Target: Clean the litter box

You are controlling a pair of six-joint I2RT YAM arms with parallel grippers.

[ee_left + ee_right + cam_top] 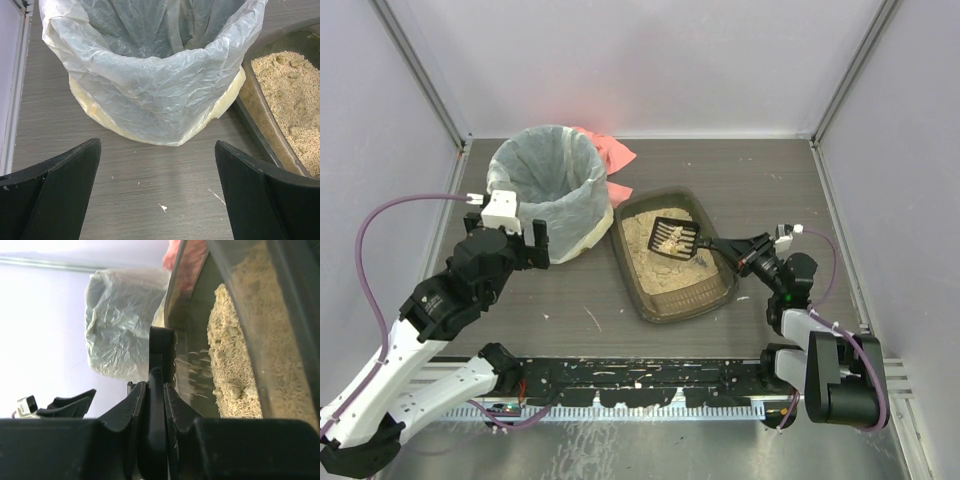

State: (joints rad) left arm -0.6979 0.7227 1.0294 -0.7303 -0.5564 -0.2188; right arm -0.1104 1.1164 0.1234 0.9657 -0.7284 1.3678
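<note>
Your right gripper (718,245) is clamped on the handle of the black slotted scoop (672,237), which carries pale clumps over the middle of the litter box (685,310). The box sits right of the middle of the table (570,300), just beside the bag-lined bin (570,215). Your left gripper (157,145) gapes empty before that bin.
</note>
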